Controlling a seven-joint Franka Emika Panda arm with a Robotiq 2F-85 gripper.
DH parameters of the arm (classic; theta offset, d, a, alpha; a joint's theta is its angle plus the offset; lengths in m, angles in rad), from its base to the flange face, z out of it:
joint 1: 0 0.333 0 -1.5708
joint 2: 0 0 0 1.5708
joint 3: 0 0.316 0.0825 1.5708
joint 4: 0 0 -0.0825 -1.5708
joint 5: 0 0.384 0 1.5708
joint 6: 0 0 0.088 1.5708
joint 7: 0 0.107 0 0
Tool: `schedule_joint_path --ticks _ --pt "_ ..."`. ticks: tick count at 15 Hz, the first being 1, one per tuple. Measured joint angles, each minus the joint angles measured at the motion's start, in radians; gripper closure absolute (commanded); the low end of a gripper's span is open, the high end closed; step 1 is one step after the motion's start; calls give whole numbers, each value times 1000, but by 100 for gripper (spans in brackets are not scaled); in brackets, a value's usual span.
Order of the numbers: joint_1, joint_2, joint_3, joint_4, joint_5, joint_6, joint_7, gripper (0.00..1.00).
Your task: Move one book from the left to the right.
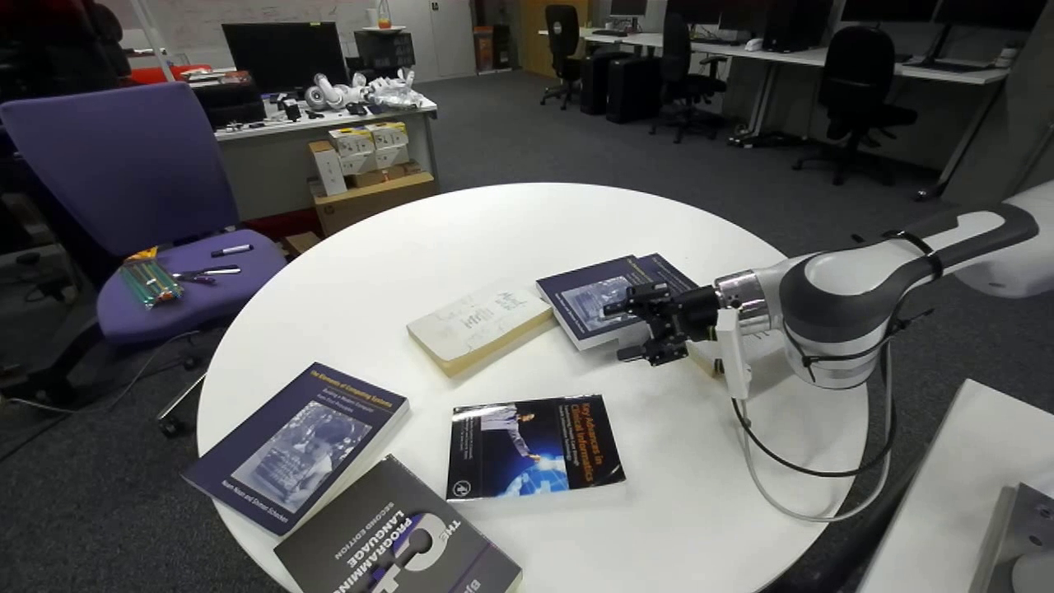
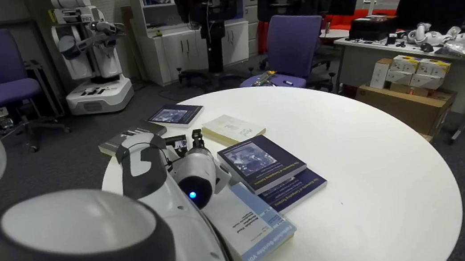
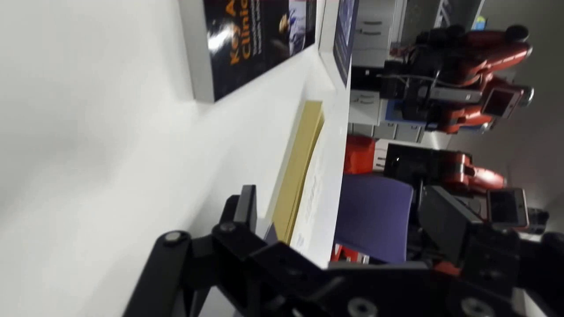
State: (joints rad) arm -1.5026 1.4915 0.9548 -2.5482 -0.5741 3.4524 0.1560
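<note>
Wrist view shows us the jaws spread apart, and if we want the shiny black book (image 3: 253, 48) lying flat on the counter (image 3: 110, 110) near the white book (image 3: 299, 174), we could shove it by coming in crooked.

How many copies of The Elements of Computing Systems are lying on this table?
3. One copy lies beside The C Programming Language; an upper copy partly covers a lower copy beside the blue-and-white VDI book. I see no others.
</note>
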Motion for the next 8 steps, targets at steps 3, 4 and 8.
schedule_joint_path --ticks 3,4,8 --pt "117 -56 37 9 131 0 -38 0" --pt "160 -99 58 17 191 0 -39 0" --pt "349 -292 140 55 458 0 -38 0"
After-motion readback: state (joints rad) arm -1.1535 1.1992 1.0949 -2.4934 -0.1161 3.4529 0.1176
